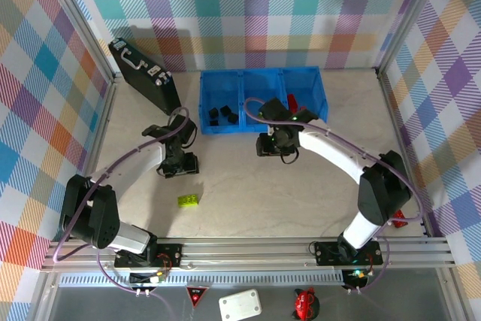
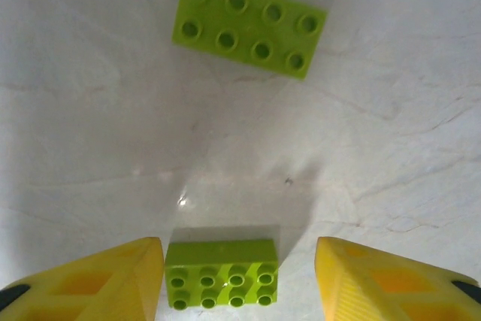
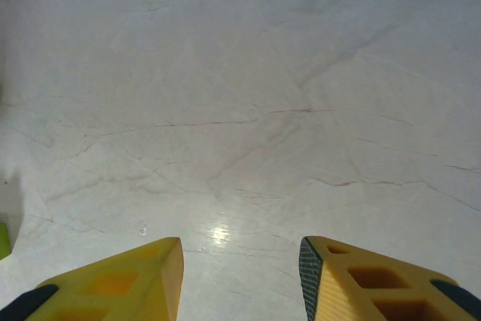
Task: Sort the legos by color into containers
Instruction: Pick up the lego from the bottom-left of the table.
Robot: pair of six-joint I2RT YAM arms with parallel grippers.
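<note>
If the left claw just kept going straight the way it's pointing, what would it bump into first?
Most likely the bare table, just beyond the near lime brick. Depth is hard to judge.

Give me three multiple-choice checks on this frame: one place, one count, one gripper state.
1. Seen from above, which compartment of the blue tray holds the black legos?
A) left
B) middle
C) right

2. How many lime legos does the left wrist camera show?
A) one
B) two
C) four

3. The right gripper is:
A) shut on a red lego
B) open above the table
C) shut on a lime lego

Answers:
1 A: the black pieces lie in the leftmost bin.
2 B: one lies farther out and one at the bottom edge of the view.
3 B: its jaws stand apart with nothing between them.
</note>
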